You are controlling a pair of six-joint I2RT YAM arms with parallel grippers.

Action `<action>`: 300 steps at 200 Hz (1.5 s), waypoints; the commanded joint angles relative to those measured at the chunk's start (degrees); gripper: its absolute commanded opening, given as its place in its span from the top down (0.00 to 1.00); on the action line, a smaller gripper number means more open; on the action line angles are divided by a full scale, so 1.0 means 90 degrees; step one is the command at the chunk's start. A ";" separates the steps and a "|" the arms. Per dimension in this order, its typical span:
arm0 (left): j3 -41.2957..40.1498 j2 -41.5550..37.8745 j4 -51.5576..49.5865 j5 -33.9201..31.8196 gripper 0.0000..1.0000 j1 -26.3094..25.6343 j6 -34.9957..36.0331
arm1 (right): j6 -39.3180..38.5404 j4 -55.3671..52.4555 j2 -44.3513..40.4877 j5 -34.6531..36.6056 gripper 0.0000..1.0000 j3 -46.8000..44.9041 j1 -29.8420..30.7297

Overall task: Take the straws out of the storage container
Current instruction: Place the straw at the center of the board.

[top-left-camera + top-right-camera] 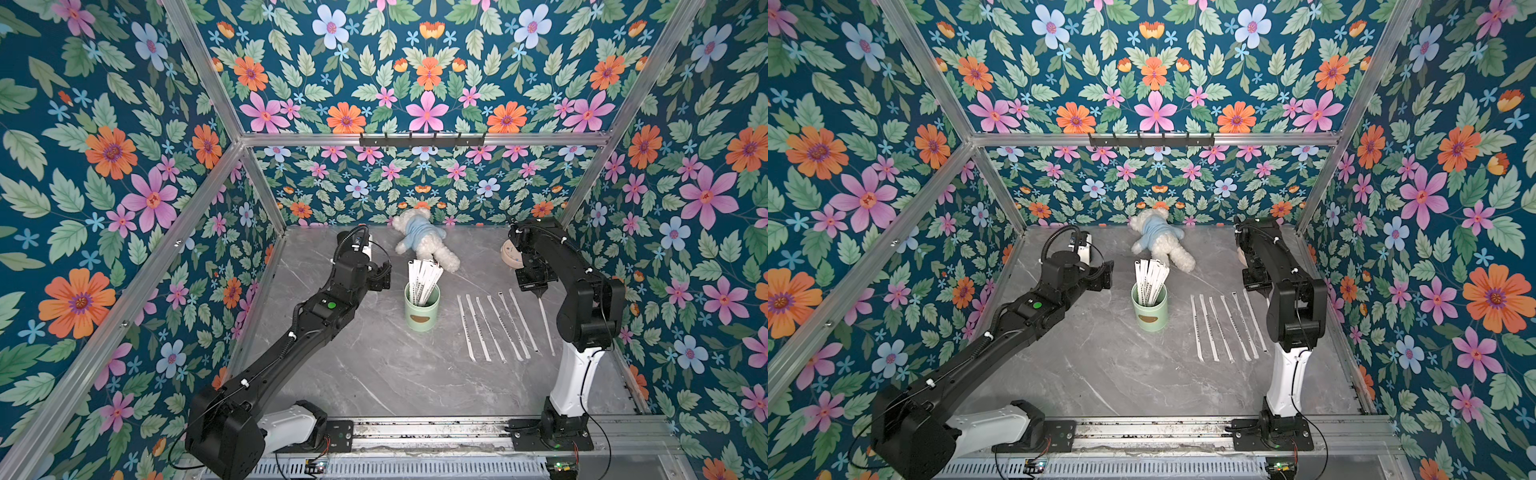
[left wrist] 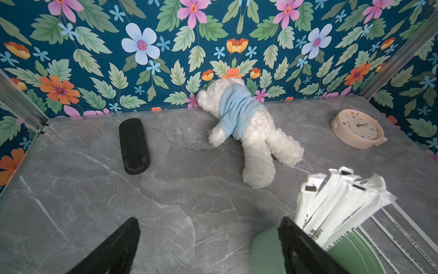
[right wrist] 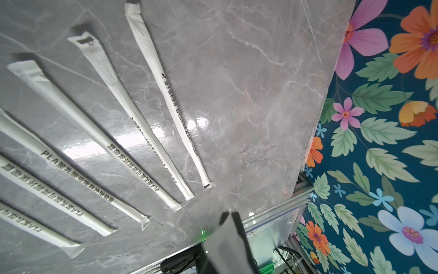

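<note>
Standing near the middle of the grey, white-veined marble table (image 1: pixel 374 374), the cup (image 1: pixel 422 309) is a smooth mint-green cylinder with a brown oval mark on its side. It is upright and open-topped. A bundle of flat, white, paper-wrapped straws (image 1: pixel 423 277) rises from it, fanning out and leaning toward 1 o'clock. In the left wrist view their crimped tops carry small dark rectangles and fine black print runs down the wrappers (image 2: pixel 331 208). More straws (image 1: pixel 505 328) lie flat on the table at 3 o'clock from the cup. They form a loose row of near-parallel strips, apart from one another, each with a wider flattened end and black lettering along it (image 3: pixel 109 147). The left gripper (image 2: pixel 208 221) sits just beside the cup at 9 o'clock with its matte black fingers (image 2: pixel 298 244) spread wide and nothing between them. One finger crosses in front of the cup's rim (image 2: pixel 263 249), and contact cannot be told. The right gripper (image 3: pixel 229 214) hangs at the 3 o'clock end of the row, above the far tip of the last straw. Its thin black fingers are pressed together with a straw held between them. At 12 o'clock a fluffy white bear (image 2: pixel 246 128) in a pale blue fleece top lies face down against the floral wall. A round pinkish plastic clock (image 2: pixel 358 129) lies at 2 o'clock, and an oblong black case (image 2: pixel 134 146) with rounded ends lies at 11 o'clock.
</note>
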 commanded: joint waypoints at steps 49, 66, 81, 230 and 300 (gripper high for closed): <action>0.0043 -0.0013 0.0090 -0.0043 0.05 -0.0009 0.0159 | -0.0080 -0.0438 0.1287 -0.0059 0.97 0.1335 -0.0112; 0.0071 0.0036 0.0083 -0.0023 0.05 -0.0002 0.0189 | -0.0095 -0.0524 0.1520 -0.0034 0.97 0.1615 -0.0186; 0.0090 0.0071 0.0062 -0.0023 0.05 -0.0008 0.0214 | -0.0105 -0.0573 0.1683 -0.0046 0.97 0.1816 -0.0243; 0.0077 0.0101 0.0081 -0.0091 0.04 -0.0004 0.0305 | -0.0281 -0.0168 0.2119 -0.0312 0.90 0.1657 -0.0327; 0.0077 0.0036 0.0081 -0.0101 0.05 -0.0003 0.0311 | -0.0241 -0.0186 0.2025 -0.0397 0.81 0.1735 -0.0326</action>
